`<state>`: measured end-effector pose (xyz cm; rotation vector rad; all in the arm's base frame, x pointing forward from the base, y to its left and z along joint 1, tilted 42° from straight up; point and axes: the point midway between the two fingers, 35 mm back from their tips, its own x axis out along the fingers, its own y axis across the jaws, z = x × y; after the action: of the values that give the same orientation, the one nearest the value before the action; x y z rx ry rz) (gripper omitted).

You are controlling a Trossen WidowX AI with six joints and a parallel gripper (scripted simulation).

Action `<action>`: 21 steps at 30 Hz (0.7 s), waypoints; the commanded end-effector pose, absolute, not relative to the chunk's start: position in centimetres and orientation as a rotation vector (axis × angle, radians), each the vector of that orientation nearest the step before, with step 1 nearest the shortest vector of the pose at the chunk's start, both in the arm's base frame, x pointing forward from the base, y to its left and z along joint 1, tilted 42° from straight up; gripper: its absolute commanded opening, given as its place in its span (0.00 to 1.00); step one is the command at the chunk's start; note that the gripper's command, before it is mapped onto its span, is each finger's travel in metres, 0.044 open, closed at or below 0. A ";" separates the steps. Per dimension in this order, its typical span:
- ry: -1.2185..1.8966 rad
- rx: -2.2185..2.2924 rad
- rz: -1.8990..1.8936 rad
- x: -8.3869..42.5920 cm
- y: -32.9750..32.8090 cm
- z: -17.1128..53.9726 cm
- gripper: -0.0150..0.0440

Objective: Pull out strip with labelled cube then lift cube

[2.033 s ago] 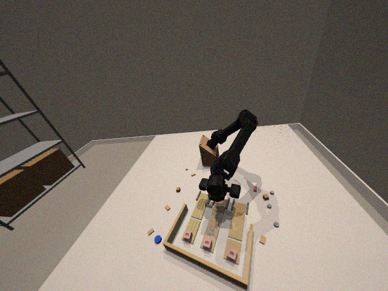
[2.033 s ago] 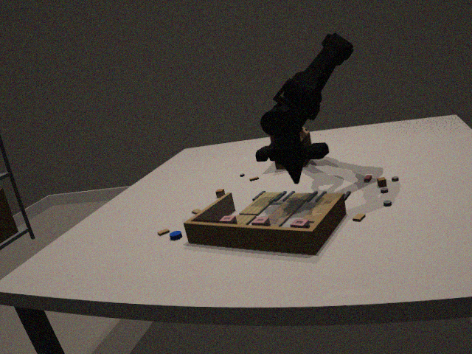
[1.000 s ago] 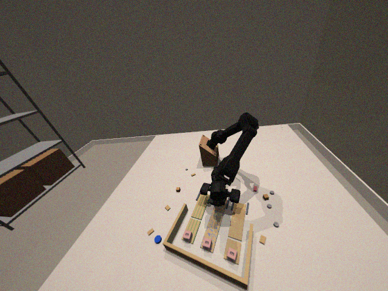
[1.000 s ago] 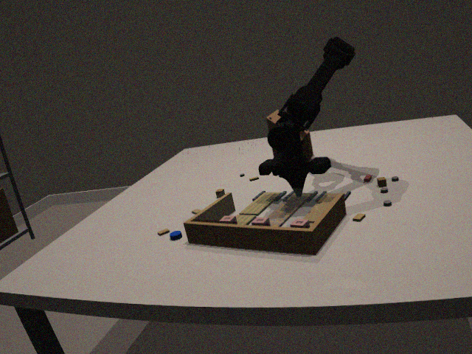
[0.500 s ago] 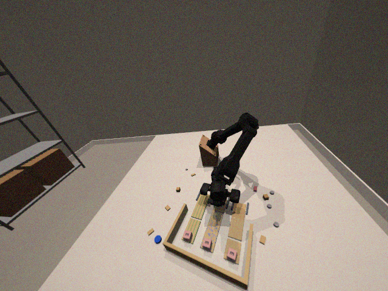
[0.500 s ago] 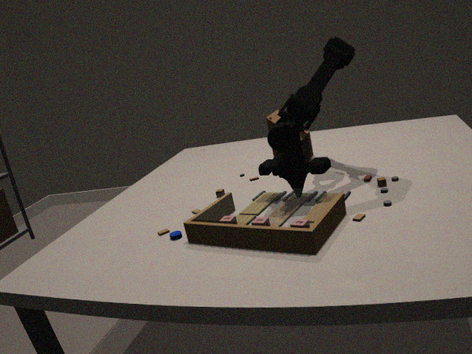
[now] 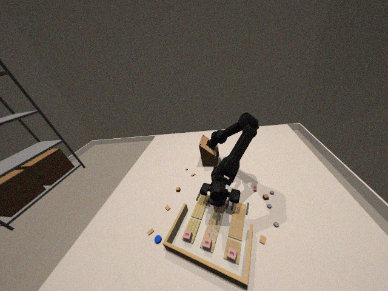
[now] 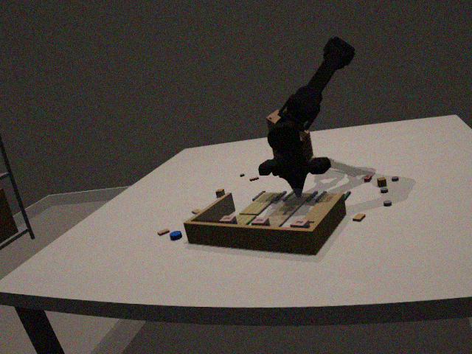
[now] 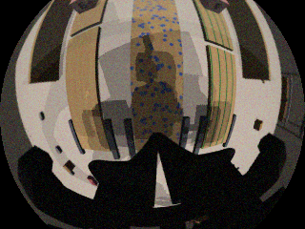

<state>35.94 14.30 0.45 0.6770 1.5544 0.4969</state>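
Observation:
The blue-speckled middle strip (image 7: 213, 230) (image 9: 157, 72) shows no gap where visible; its far end is partly hidden by my gripper in the top view. A pink cube (image 7: 207, 244) (image 8: 260, 221) with a dark mark sits on its near end. The green-striped strip (image 7: 199, 210) (image 9: 221, 95) and the plain strip (image 7: 237, 224) (image 9: 83, 86) are each split by a gap, with marked pink cubes (image 7: 187, 235) (image 7: 231, 254) on their near pieces. My gripper (image 8: 299, 195) (image 9: 156, 135) is shut and empty, fingertips down over the speckled strip's far end. Contact is unclear.
A three-sided wooden frame (image 7: 205, 263) (image 8: 251, 237) surrounds the near ends. Short dark bars (image 9: 76, 135) (image 9: 185, 132) flank the strips' far ends. A blue disc (image 7: 157, 239) (image 8: 175, 234) and small blocks lie outside. A brown block (image 7: 209, 156) stands behind.

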 end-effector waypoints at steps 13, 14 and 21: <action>1.556 0.674 0.494 33.8 14.6 0.5 0.25; 1.556 0.674 0.494 33.6 14.6 0.5 0.25; 1.556 0.674 0.493 32.6 14.7 0.6 0.25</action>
<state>33.29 14.57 0.81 0.6768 1.5447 0.4978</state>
